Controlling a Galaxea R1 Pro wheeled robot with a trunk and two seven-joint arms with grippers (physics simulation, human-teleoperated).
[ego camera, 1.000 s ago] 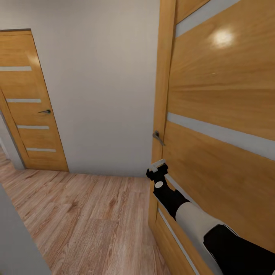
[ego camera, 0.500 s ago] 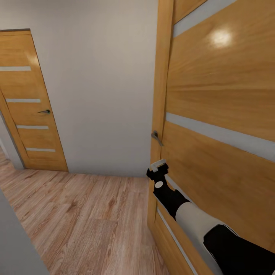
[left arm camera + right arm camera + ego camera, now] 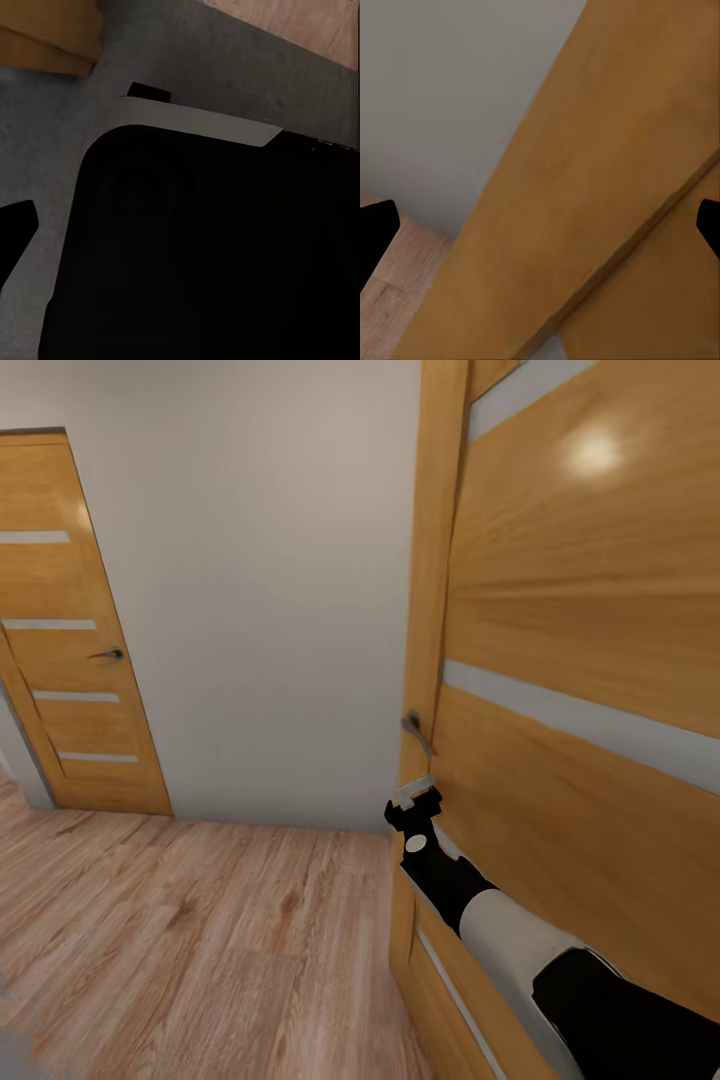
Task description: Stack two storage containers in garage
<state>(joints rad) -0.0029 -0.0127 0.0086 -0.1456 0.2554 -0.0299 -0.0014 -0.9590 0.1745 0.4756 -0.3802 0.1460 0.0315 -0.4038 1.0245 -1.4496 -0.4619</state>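
Observation:
The storage containers are out of view. I am in a hallway with a light wood plank floor. In the head view my right gripper is held out against the near orange wooden door, just below its grey lever handle. In the right wrist view the right gripper is open, its two black fingertips spread wide with nothing between them, facing the door's edge and panel. The left wrist view looks onto the robot's own dark body, with one black fingertip of the left gripper showing at the picture's edge.
A pale grey wall closes the hallway ahead. A second orange door with glass slits and a lever handle stands shut at the far left. The near door fills the right side, close to my arm.
The whole picture has shifted a little, so the camera has moved: the far door sits further left and the grey edge at lower left is gone. The right arm holds its pose.

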